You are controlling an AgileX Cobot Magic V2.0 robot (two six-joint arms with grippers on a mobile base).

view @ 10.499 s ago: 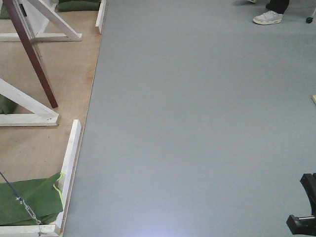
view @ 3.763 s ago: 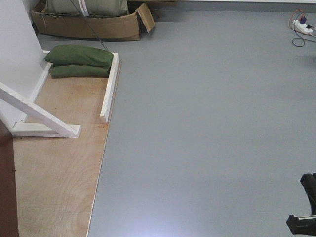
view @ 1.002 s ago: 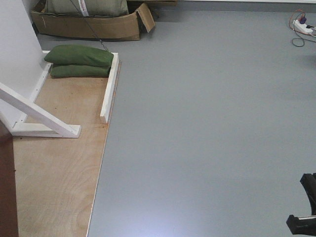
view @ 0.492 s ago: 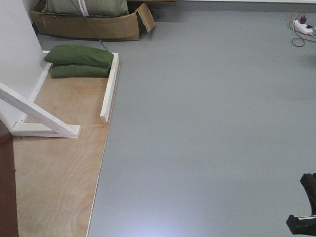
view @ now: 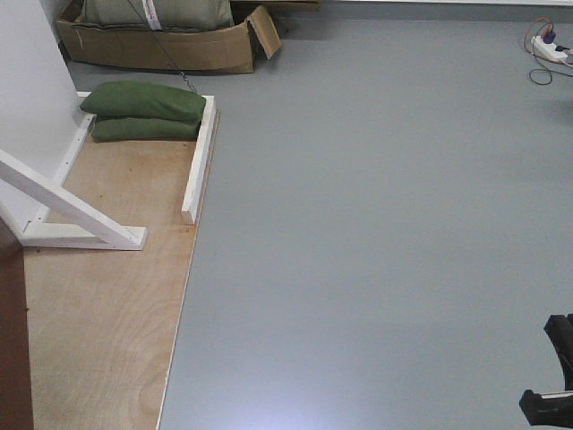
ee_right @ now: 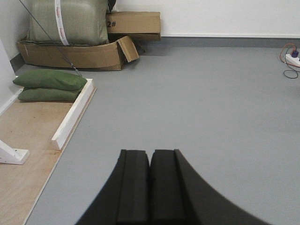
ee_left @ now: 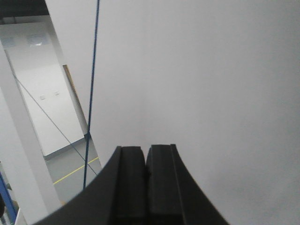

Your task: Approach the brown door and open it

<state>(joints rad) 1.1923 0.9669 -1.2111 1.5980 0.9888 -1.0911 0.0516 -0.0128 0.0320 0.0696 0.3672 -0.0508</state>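
1. The left gripper (ee_left: 146, 185) has its fingers pressed together on nothing and faces a plain white panel (ee_left: 211, 93). The right gripper (ee_right: 150, 187) is likewise closed and empty.
2. The door (view: 11, 358) shows as a brown sliver at the front view's lower-left edge, on plywood (view: 107, 313).
3. The plywood borders a grey floor (view: 376, 224).
4. A white brace (view: 72, 210) and a rail (view: 199, 161) stand on the plywood.
5. Two stacked green sandbags (view: 148, 112) lie beside the rail.
6. A cardboard box (view: 170, 49) sits farther back.
7. A power strip (view: 548, 49) lies far right.

You have two green sandbags (view: 146, 113) stacked on the plywood platform (view: 107, 322), just beside a white rail (view: 199, 161), with a cardboard box (view: 161, 52) behind them.
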